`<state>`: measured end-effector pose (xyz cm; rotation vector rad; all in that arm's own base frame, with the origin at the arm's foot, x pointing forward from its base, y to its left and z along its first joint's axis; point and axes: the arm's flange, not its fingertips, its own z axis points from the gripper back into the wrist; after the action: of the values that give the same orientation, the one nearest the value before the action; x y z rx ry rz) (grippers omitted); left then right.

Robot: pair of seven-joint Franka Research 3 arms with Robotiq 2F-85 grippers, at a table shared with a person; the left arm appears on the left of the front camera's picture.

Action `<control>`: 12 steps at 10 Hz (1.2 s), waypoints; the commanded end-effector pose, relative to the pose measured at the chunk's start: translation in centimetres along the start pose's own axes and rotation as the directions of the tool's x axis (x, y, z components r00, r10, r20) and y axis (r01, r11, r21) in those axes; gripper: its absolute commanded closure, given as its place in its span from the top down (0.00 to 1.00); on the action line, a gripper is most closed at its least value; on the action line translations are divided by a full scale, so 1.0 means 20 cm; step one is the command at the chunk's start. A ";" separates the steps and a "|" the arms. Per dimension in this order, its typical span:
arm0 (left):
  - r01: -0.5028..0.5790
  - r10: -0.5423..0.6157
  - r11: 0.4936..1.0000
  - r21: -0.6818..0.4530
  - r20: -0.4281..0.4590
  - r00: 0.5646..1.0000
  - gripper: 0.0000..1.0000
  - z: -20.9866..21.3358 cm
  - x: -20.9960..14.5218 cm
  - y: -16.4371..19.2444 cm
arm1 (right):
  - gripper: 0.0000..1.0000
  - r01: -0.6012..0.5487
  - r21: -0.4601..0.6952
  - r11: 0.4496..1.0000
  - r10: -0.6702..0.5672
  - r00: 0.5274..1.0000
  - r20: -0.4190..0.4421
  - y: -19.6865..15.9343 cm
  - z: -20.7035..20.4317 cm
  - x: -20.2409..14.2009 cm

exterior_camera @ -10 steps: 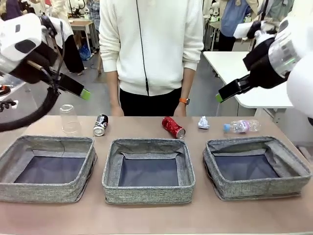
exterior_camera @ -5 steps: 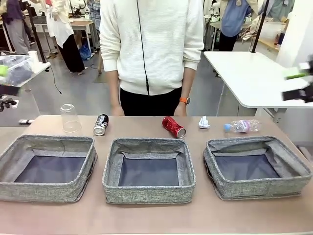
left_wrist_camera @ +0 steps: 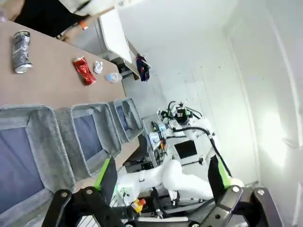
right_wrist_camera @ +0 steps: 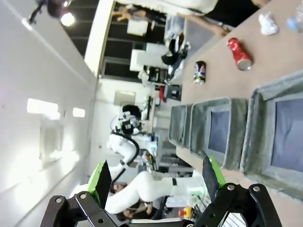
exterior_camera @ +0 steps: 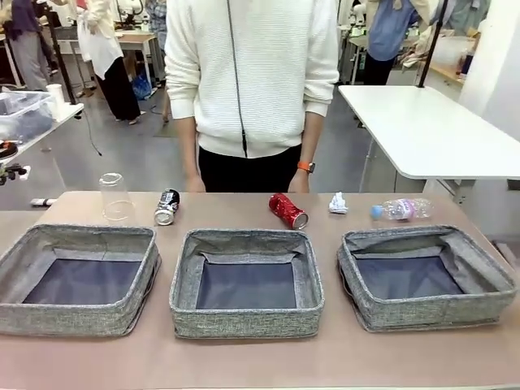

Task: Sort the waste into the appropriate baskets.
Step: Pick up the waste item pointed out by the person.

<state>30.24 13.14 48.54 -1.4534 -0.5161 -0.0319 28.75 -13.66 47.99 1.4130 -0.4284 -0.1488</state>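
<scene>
On the table's far side lie a clear plastic cup standing upside down, a black-and-silver can, a crushed red can, a white paper wad and a clear bottle with pink label. Three grey fabric baskets stand in a row nearer me: left, middle, right. My left gripper is open and holds nothing, high off to the side of the table. My right gripper is likewise open with nothing in it, high and away from the baskets.
A person in a white sweater stands at the far edge, hands down behind the table. A white table stands behind on the right. The strip of table in front of the baskets is bare.
Both arms have pulled back out of the front view, the left one to the left and the right one to the right. The waste and baskets have not moved.
</scene>
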 end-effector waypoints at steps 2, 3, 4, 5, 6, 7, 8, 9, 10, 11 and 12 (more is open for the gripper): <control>0.077 -0.077 0.997 -0.003 -0.028 0.997 1.00 -0.01 -0.02 -0.10 | 1.00 -0.081 -0.012 0.997 0.081 0.996 -0.026 0.14 -0.01 -0.04; 0.077 -0.077 0.997 -0.003 -0.028 0.997 1.00 -0.01 -0.02 -0.10 | 1.00 -0.081 -0.012 0.997 0.081 0.996 -0.026 0.14 -0.01 -0.04; 0.077 -0.077 0.997 -0.003 -0.028 0.997 1.00 -0.01 -0.02 -0.10 | 1.00 -0.081 -0.012 0.997 0.081 0.996 -0.026 0.14 -0.01 -0.04; 0.077 -0.077 0.997 -0.003 -0.028 0.997 1.00 -0.01 -0.02 -0.10 | 1.00 -0.081 -0.012 0.997 0.081 0.996 -0.026 0.14 -0.01 -0.04; 0.077 -0.077 0.997 -0.003 -0.028 0.997 1.00 -0.01 -0.02 -0.10 | 1.00 -0.081 -0.012 0.997 0.081 0.996 -0.026 0.14 -0.01 -0.04; 0.077 -0.077 0.997 -0.003 -0.028 0.997 1.00 -0.01 -0.02 -0.10 | 1.00 -0.081 -0.012 0.997 0.081 0.996 -0.026 0.14 -0.01 -0.04; 0.077 -0.077 0.997 -0.003 -0.028 0.997 1.00 -0.01 -0.02 -0.10 | 1.00 -0.081 -0.012 0.997 0.081 0.996 -0.026 0.14 -0.01 -0.04; 0.077 -0.077 0.997 -0.003 -0.028 0.997 1.00 -0.01 -0.02 -0.10 | 1.00 -0.081 -0.012 0.997 0.081 0.996 -0.026 0.14 -0.01 -0.04; 0.077 -0.077 0.997 -0.003 -0.028 0.997 1.00 -0.01 -0.02 -0.10 | 1.00 -0.081 -0.012 0.997 0.081 0.996 -0.026 0.14 -0.01 -0.04; 0.077 -0.077 0.997 -0.003 -0.028 0.997 1.00 -0.01 -0.02 -0.10 | 1.00 -0.081 -0.012 0.997 0.081 0.996 -0.026 0.14 -0.01 -0.04; 0.077 -0.077 0.997 -0.003 -0.028 0.997 1.00 -0.01 -0.02 -0.10 | 1.00 -0.081 -0.012 0.997 0.081 0.996 -0.026 0.14 -0.01 -0.04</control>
<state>29.17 12.63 50.07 -1.4200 -0.5272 -0.0922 27.27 -12.75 50.13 1.3671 -0.4330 -0.0891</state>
